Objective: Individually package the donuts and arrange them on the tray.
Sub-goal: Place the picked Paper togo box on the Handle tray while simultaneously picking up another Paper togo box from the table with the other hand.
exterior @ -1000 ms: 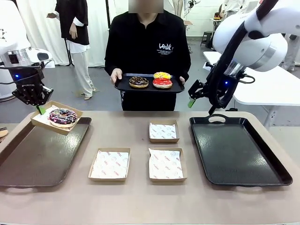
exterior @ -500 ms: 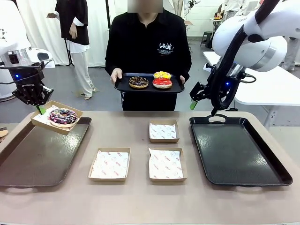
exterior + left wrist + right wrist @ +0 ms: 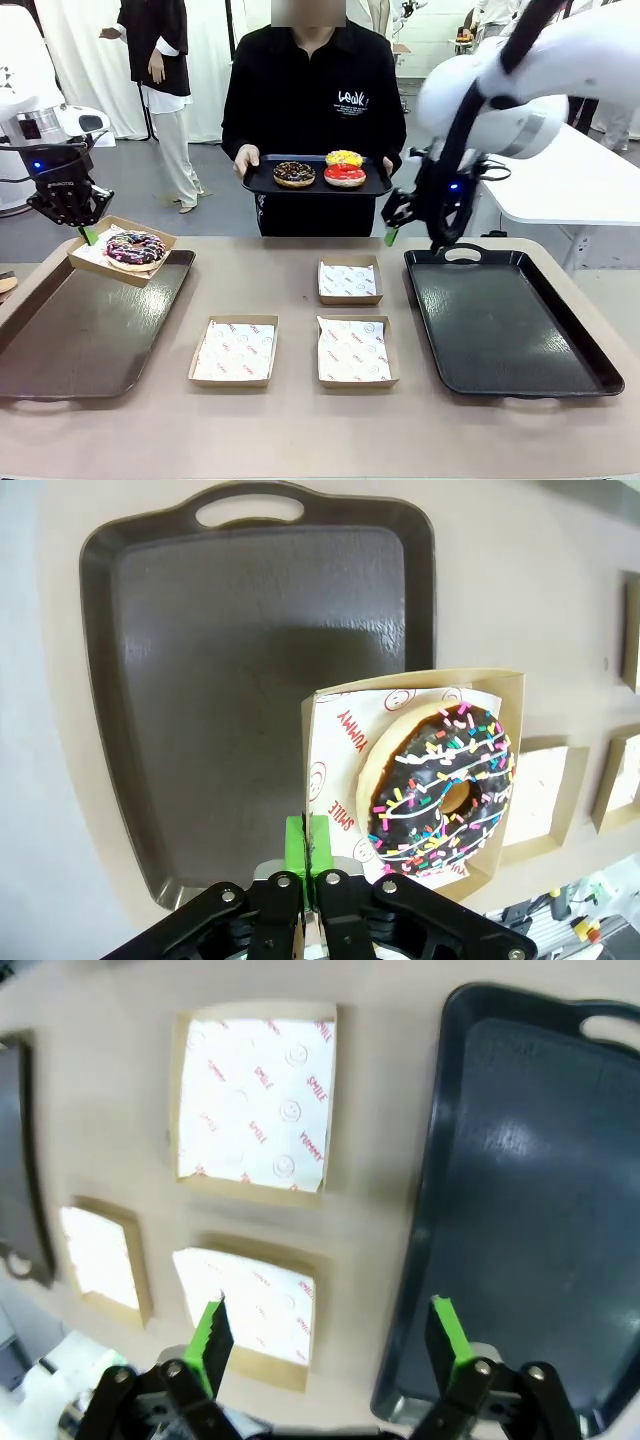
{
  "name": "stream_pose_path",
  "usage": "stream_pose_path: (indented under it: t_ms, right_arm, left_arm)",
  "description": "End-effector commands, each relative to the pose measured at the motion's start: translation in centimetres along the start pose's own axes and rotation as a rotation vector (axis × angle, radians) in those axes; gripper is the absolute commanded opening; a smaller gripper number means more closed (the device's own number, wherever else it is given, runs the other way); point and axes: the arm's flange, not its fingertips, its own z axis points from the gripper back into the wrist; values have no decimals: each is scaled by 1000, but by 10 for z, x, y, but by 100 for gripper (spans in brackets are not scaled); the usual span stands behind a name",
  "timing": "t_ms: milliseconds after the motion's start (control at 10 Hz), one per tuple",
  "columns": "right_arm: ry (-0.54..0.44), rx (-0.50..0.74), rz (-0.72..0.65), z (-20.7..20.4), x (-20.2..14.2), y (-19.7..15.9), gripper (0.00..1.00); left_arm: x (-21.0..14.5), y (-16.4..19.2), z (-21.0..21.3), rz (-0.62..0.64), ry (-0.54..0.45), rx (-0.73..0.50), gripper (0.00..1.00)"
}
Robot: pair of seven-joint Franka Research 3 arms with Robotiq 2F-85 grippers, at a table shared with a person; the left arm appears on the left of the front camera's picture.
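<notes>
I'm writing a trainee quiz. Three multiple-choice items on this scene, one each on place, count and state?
1. Where is the sprinkled donut? A) on the person's tray B) in the box pinched by the left claw C) on the right tray
2. How many empty boxes lie on the table? A) two B) three C) five
3. The right claw is: A) open B) shut on a donut C) shut on a box
Answers: 1 B, its pads clamp the box's edge; 2 B, three lined boxes hold nothing; 3 A, fingers wide apart.
</notes>
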Motion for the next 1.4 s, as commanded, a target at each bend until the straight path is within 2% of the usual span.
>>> stream_pose_path:
  t_ms: [0, 200, 500, 800, 900, 1000, 1300]
  right_arm:
    - [61, -142, -15, -26, 41, 38, 100]
    - [66, -181, -37, -49, 61, 52, 100]
    - [28, -229, -76, -81, 76, 51, 100]
    - [-29, -179, -75, -86, 59, 44, 100]
    - [-50, -164, -132, -80, 48, 47, 100]
    - [14, -176, -50, -84, 73, 46, 100]
    - [-2, -171, -65, -82, 68, 48, 100]
  left_arm:
    - [10, 4, -13, 47, -37, -16, 1]
    - [18, 4, -28, 16, -34, -37, 1]
    - [21, 5, -40, -24, -42, -65, 1]
    - [21, 13, -43, 0, -38, -64, 1]
    - [23, 4, -41, -1, -27, -47, 1]
    - [23, 4, -41, -1, -27, -47, 1]
    - [24, 4, -41, 1, -26, -48, 1]
